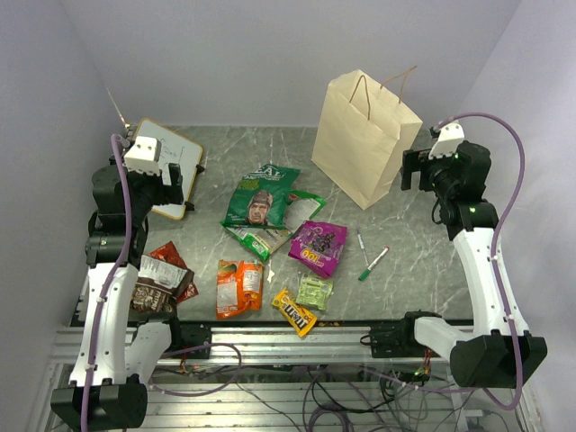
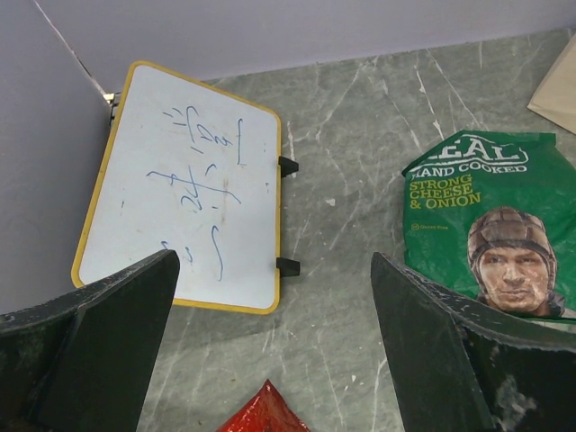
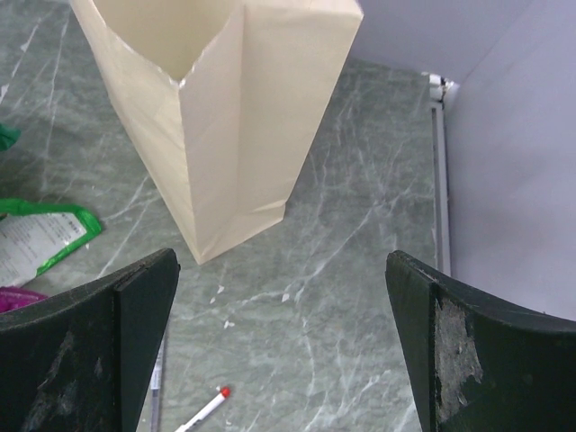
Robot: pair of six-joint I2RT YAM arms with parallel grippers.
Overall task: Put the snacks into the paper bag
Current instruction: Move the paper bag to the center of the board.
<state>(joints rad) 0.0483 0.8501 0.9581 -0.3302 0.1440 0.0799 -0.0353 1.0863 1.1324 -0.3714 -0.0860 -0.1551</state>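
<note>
The paper bag (image 1: 364, 135) stands upright and open at the back right, its mouth visible in the right wrist view (image 3: 234, 108). The snacks lie flat on the table: a large green bag (image 1: 261, 198) (image 2: 490, 225), a second green bag (image 1: 270, 238), a purple pouch (image 1: 318, 246), an orange bag (image 1: 238, 288), a yellow M&M's packet (image 1: 294, 312), a small pale green packet (image 1: 315, 291), red Doritos (image 1: 171, 259) (image 2: 265, 414) and a brown bag (image 1: 157, 288). My left gripper (image 1: 173, 184) (image 2: 274, 270) hovers open above the table left of the snacks. My right gripper (image 1: 412, 171) (image 3: 281, 270) hangs open just right of the bag, holding nothing.
A yellow-framed whiteboard (image 1: 171, 166) (image 2: 189, 189) lies at the back left under the left gripper. Two marker pens (image 1: 369, 256) lie right of the purple pouch; one with a red tip (image 3: 202, 409) shows below the right gripper. Walls close in on three sides.
</note>
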